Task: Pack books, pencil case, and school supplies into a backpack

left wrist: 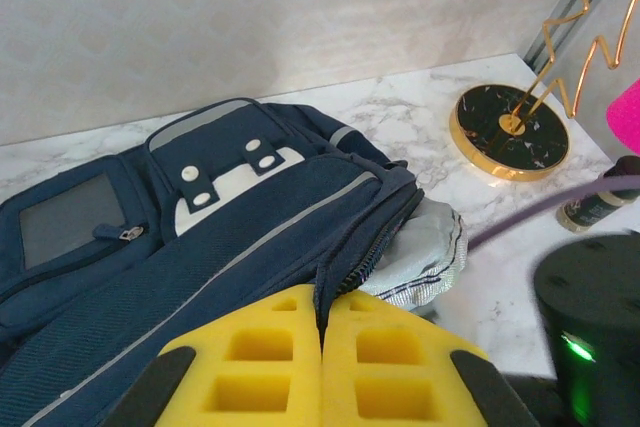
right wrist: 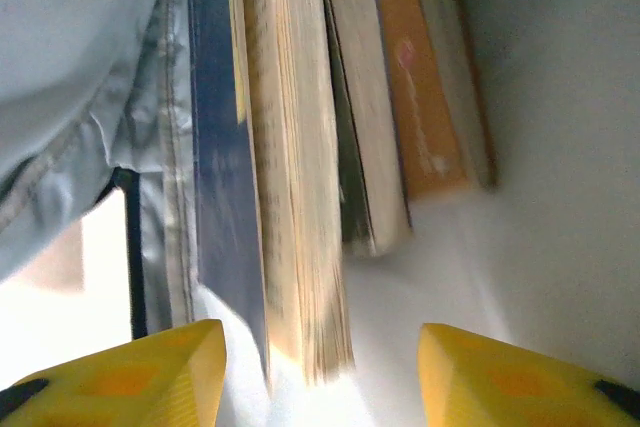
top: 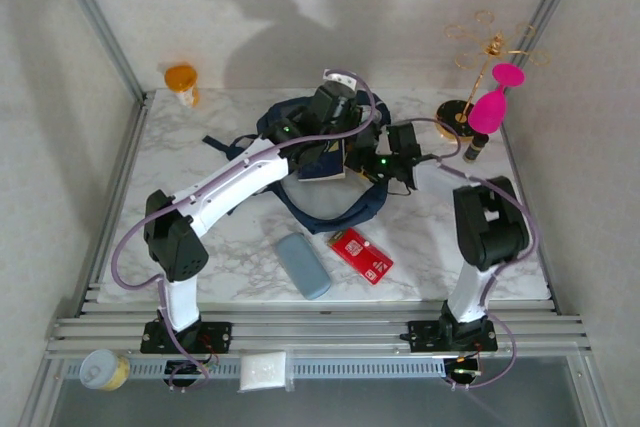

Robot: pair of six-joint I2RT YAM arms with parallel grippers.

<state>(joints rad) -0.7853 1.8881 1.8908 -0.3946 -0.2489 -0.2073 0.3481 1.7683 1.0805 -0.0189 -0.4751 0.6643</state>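
Top view: the navy backpack [top: 340, 212] sits mid-worktop [top: 240, 257] with both arms reaching to it. The grey-blue pencil case [top: 303, 265] and red supplies packet [top: 362, 255] lie side by side (not touching) nearer the bases.

Left wrist: the left tool [left wrist: 322, 347] is clenched on the backpack's zipper edge.

Right wrist: the right tool [right wrist: 320, 377] stands released, fingers apart, facing three books [right wrist: 300, 147] edge-on inside the backpack

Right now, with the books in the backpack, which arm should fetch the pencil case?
Right, I'd judge. The right fingers stand open, gripping nothing, beside the books, so they are free for the pencil case. The left fingers are shut on the backpack zipper edge, holding it open.
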